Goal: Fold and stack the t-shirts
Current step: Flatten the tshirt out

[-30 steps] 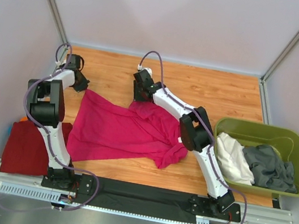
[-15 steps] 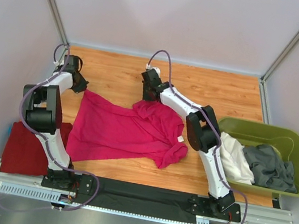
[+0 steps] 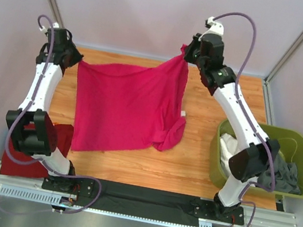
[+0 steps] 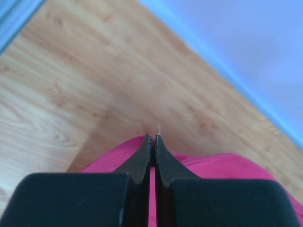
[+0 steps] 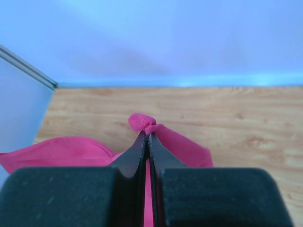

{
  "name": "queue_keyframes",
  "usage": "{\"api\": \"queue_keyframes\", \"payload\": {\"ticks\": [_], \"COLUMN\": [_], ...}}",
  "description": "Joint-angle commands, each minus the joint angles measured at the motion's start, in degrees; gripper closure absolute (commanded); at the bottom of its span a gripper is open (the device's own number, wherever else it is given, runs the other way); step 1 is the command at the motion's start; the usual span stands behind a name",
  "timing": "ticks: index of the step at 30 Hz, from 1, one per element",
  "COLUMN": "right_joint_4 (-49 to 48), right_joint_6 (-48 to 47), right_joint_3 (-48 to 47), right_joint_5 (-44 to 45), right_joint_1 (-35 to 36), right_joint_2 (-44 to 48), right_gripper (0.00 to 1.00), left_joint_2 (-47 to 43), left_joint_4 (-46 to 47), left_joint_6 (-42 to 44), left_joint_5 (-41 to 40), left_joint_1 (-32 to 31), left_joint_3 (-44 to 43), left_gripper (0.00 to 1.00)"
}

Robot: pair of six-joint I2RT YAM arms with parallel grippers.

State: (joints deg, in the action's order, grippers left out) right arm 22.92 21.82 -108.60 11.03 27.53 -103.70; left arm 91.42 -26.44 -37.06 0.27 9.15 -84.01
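The pink t-shirt (image 3: 123, 106) hangs spread between the two arms above the far half of the desk (image 3: 230, 97). Its top edge is pulled into a line from one corner to the other, and its lower edge seems to trail onto the wood. One sleeve is bunched at the lower right. The left fingers (image 4: 152, 144) are pressed fully together on a thin pinch of the cloth at the left corner. The right fingers (image 5: 147, 142) are likewise closed tight, with a small knob of pink fabric poking out past their tips.

The cloth looks light and limp. It will likely sag and crease wherever it is not held, so the corners and hem are the sensible places to grip.

A folded red t-shirt (image 3: 16, 158) lies at the near left. A white t-shirt (image 3: 225, 144) and a grey t-shirt (image 3: 289, 174) wait in the green bin (image 3: 288, 132) on the right.
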Motion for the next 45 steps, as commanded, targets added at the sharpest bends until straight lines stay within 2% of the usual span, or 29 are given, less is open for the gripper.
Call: {"api": "queue_keyframes", "payload": {"ticks": [1,8,14,19,24,31,35,38,45], "right_joint_4": [-2.00,-1.12,-0.77,0.28,7.13,16.27,18.30,21.45,18.49], "right_joint_6": [-3.01,-10.48,-16.54,-21.11,-23.84,-23.67,-24.11,-25.16,-25.43], "right_joint_3": [-3.27,-8.03,-6.02,-2.94,-7.32,-16.20,-16.12,-17.87,-9.46], "right_joint_5": [1.71,7.34,11.55,14.90,12.27,9.72,10.23,11.64,18.67], "right_joint_1": [-0.02,-0.02,0.07,0.16,0.59,1.30,1.30,1.30,1.30], "right_joint_2": [3.75,12.90,23.27,31.79,35.49,39.01,40.24,37.88,35.06], "right_gripper": [1.00,1.00,1.00,1.00,1.00,1.00,1.00,1.00,1.00], "left_joint_2": [-5.54,-13.10,-20.22,-23.91,-25.68,-25.49,-27.52,-27.87,-25.15], "left_joint_4": [-4.14,-12.49,-17.67,-21.72,-25.41,-32.88,-37.36,-39.30,-35.27], "left_joint_6": [3.13,6.38,8.49,10.51,12.10,10.43,12.09,13.24,12.80], "left_joint_5": [1.05,-0.19,-3.44,-0.90,0.25,2.01,-0.10,-3.35,-4.57], "left_joint_1": [0.43,0.43,0.43,0.43,0.35,0.43,0.35,0.43,0.43], "left_joint_3": [-9.21,-21.63,-27.69,-31.39,-35.60,-48.00,-49.32,-48.27,-33.54], "left_gripper": [1.00,1.00,1.00,1.00,1.00,1.00,1.00,1.00,1.00]}}
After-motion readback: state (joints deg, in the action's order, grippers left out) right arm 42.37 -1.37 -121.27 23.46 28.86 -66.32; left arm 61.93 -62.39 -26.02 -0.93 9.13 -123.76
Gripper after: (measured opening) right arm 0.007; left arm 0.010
